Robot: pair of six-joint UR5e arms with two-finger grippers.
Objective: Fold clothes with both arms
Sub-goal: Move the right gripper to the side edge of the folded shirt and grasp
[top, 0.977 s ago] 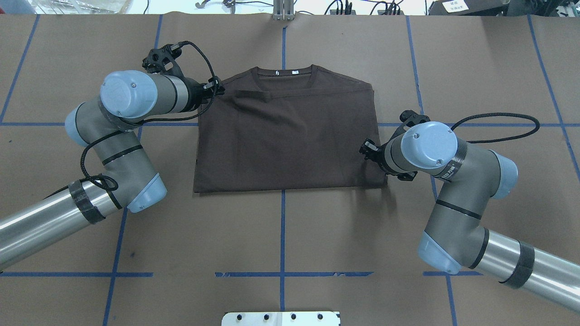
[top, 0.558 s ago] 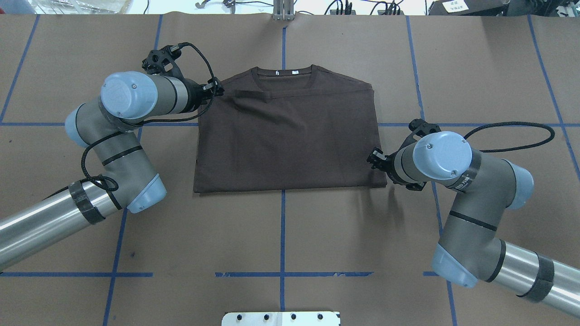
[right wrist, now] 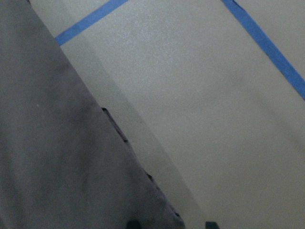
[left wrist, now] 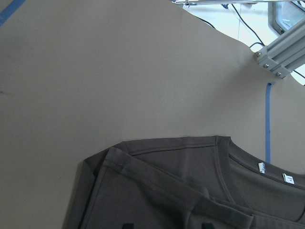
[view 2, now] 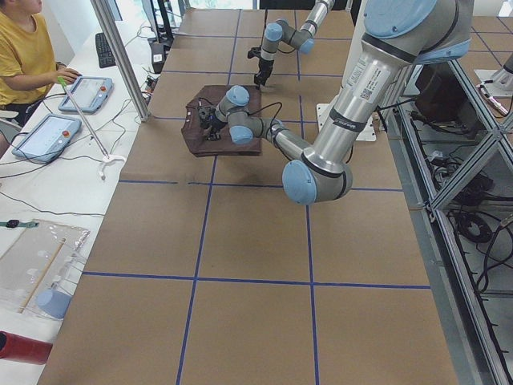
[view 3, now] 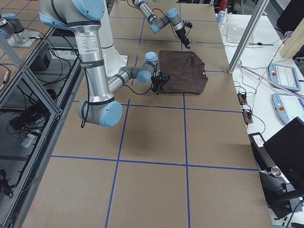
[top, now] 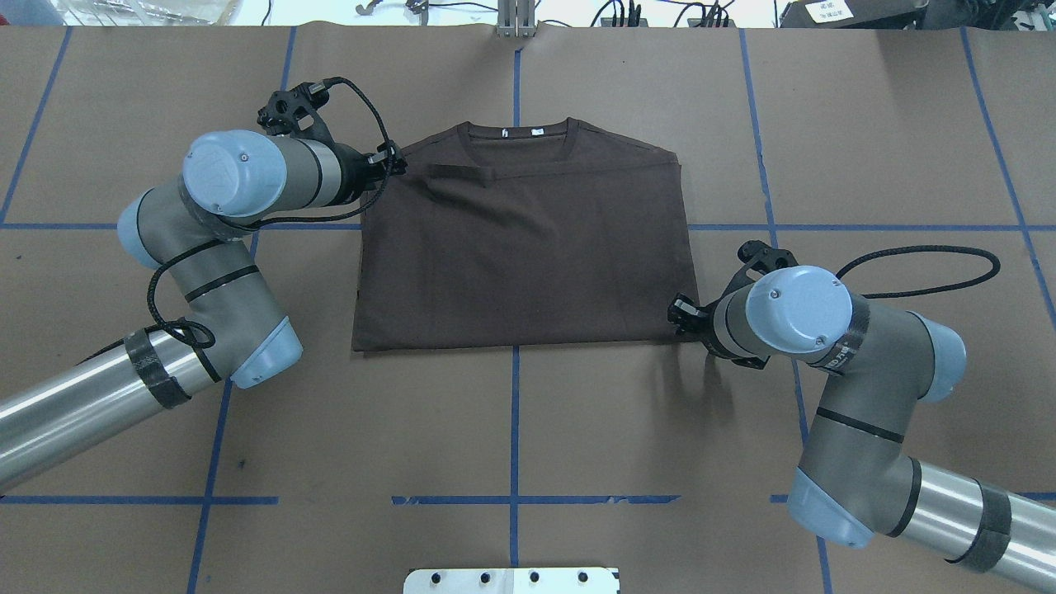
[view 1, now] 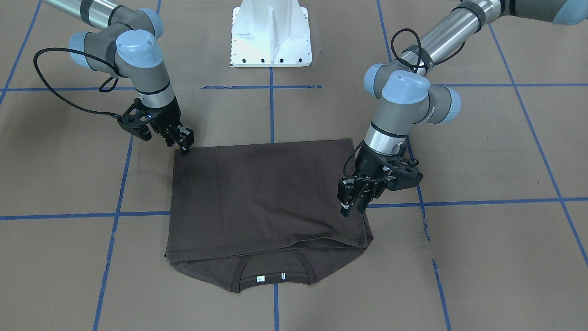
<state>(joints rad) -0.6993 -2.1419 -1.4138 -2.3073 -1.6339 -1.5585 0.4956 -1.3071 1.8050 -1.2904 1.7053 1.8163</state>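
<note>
The dark brown T-shirt (top: 520,247) lies folded into a rectangle on the table, collar (top: 518,132) at the far edge with white tags (view 1: 271,277). My left gripper (top: 398,162) hangs open over the shirt's far left shoulder corner, and shows in the front view (view 1: 353,209) too. Its wrist view shows the shoulder fold (left wrist: 190,191) with both fingertips (left wrist: 126,225) apart. My right gripper (top: 678,313) is open at the shirt's near right corner, and the front view (view 1: 185,146) shows it as well. Its fingertips (right wrist: 133,223) straddle the shirt's edge (right wrist: 47,143).
The table is brown paper with blue tape lines (top: 515,429). The white pedestal base (view 1: 271,32) stands at the robot's side. An aluminium post (top: 516,16) is at the far edge. An operator in yellow (view 2: 24,56) sits beyond the far edge with tablets.
My right arm has moved toward the robot's side along the shirt's right edge, down to its near right corner. The left arm and the shirt have stayed put.
</note>
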